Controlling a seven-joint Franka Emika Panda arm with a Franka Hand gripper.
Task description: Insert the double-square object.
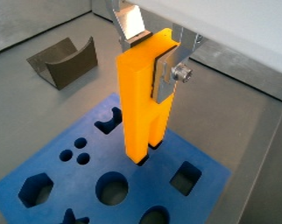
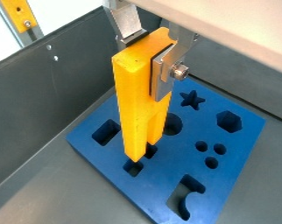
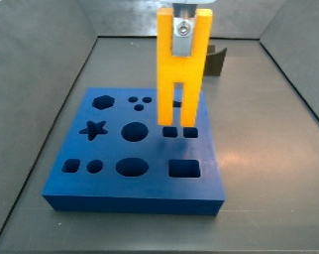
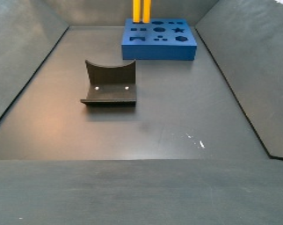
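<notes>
The double-square object [image 1: 144, 96] is a tall yellow-orange bar, upright in both wrist views [image 2: 137, 96]. My gripper [image 1: 150, 52] is shut on its upper end, one silver finger [image 2: 167, 66] flat on each side. In a side view the bar [image 3: 175, 69] stands over the blue block [image 3: 123, 179], and its two square prongs reach down toward the pair of small square holes [image 3: 182, 130] near the block's far right. The prong tips hover just above the holes, not yet in them. The gripper [image 3: 185, 25] is right above the block.
The blue block [image 2: 225, 149] has other cutouts: star, hexagon, circles, a square [image 3: 183, 168]. A dark grey curved block [image 4: 109, 83] lies on the grey floor away from the blue block [image 4: 162, 48]. Sloped grey walls [image 3: 288, 69] ring the floor.
</notes>
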